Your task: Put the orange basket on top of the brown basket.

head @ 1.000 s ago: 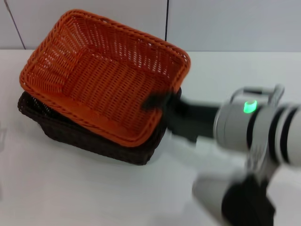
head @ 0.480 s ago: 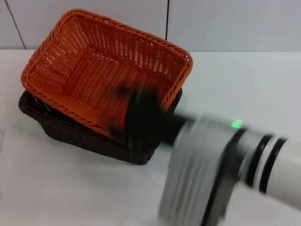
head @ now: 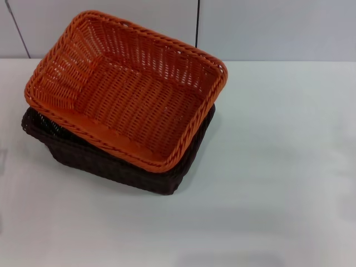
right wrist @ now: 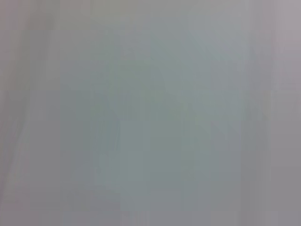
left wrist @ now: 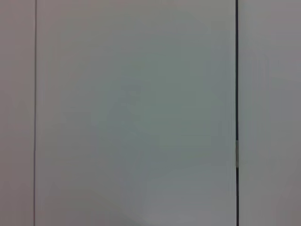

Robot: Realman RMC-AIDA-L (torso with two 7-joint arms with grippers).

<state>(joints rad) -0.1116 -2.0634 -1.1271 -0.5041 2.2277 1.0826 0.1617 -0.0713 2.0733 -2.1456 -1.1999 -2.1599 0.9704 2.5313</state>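
The orange basket [head: 130,94] rests on top of the brown basket [head: 119,167] at the left middle of the white table in the head view. It sits a little askew, so the brown basket's near wall and left corner show below its rim. Both baskets are empty. Neither gripper shows in the head view. The left wrist view and the right wrist view show only a pale flat surface, with no basket and no fingers in them.
The white table [head: 278,167] stretches to the right of and in front of the baskets. A pale panelled wall [head: 267,28] with a dark seam stands behind the table. The left wrist view shows a dark vertical seam [left wrist: 236,94].
My right arm, which reached over the baskets from the right, has swept across the front and left the head view. The orange basket stays on the brown basket.
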